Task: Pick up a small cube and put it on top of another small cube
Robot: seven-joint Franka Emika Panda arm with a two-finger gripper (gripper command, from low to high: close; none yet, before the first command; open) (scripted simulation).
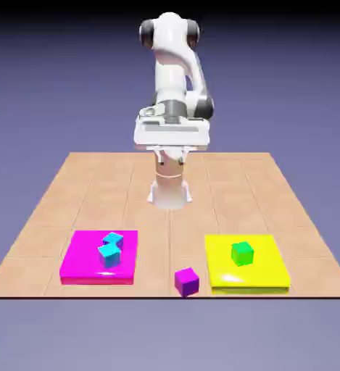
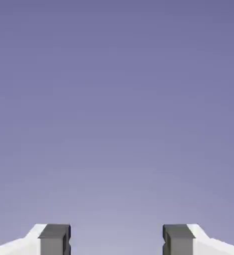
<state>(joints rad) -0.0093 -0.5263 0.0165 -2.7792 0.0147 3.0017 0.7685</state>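
The small purple plain-faced cube [image 1: 186, 281] sits on the bare wooden bench [image 1: 93, 188] at its near edge, in the gap between two flat pads. Just to the exterior view's right of it lies a flat yellow square pad [image 1: 263, 279], and on that pad rests the small bright green plain-faced cube [image 1: 242, 253], a little farther back than the purple one. To the exterior view's left lies a flat magenta square pad [image 1: 82, 264] carrying two small cyan cubes [image 1: 110, 249], which touch or nearly touch each other.

The step in hand appears to be the approach to the purple cube, which is not yet grasped. To do it well, the arm likely needs to reach toward the near edge, bring the hand down centred over the purple cube with the fingers aligned to two opposite flat faces, and avoid nudging it against the yellow pad's edge.

The white arm's claw [image 2: 117, 241] hangs high and well apart from every cube. Its fingers [image 2: 54, 239] stand apart with a wide gap, and only the plain backdrop shows between them, so it grips and touches nothing.
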